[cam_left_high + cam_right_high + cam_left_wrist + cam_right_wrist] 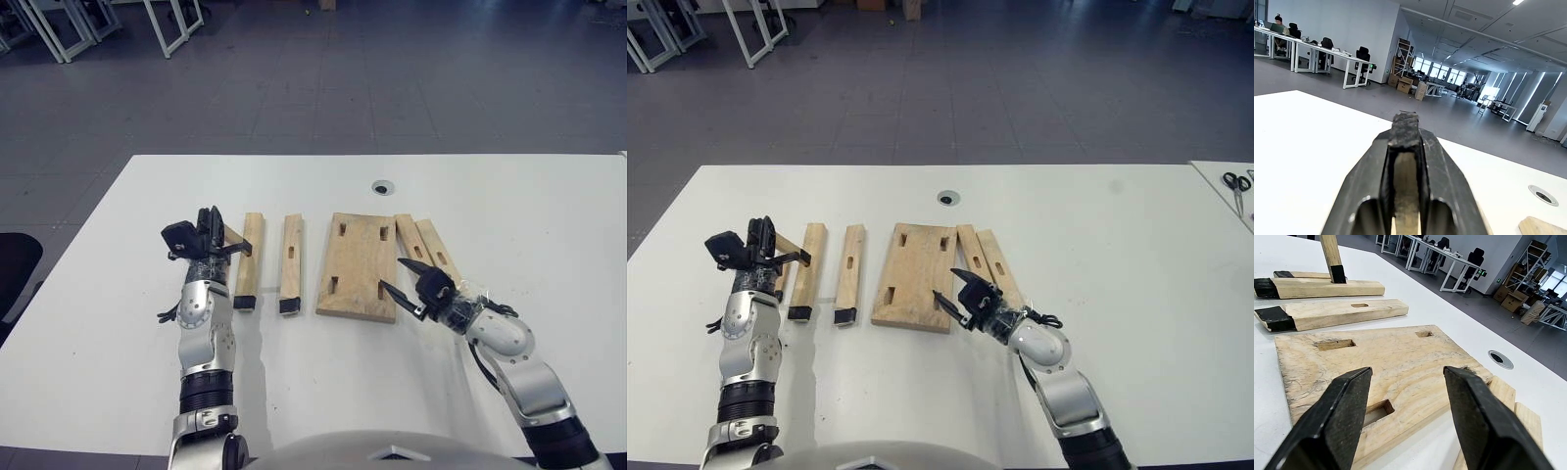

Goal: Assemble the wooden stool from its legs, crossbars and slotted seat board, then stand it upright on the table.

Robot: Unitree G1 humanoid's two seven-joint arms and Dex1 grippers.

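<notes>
Two fingers of the left gripper (235,250) are clamping one black-tipped crossbar (1330,249), upright, left of the seat board (358,264). The right gripper (392,274) is hovering open-fingered at the board's near right corner. Crossbar-handling seems underway, and letting go of the crossbar comes next. One board, two lying legs (251,253) on its left, two legs (409,238) on its right.

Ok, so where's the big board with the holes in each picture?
Left eye view: seat board flat, near the picture's middle.
Right eye view: seat board slightly left of centre.
Left wrist view: a wooden tip at the edge, maybe it.
Right wrist view: seat board close up, past the right gripper.
Shared: the round table hole.
</notes>
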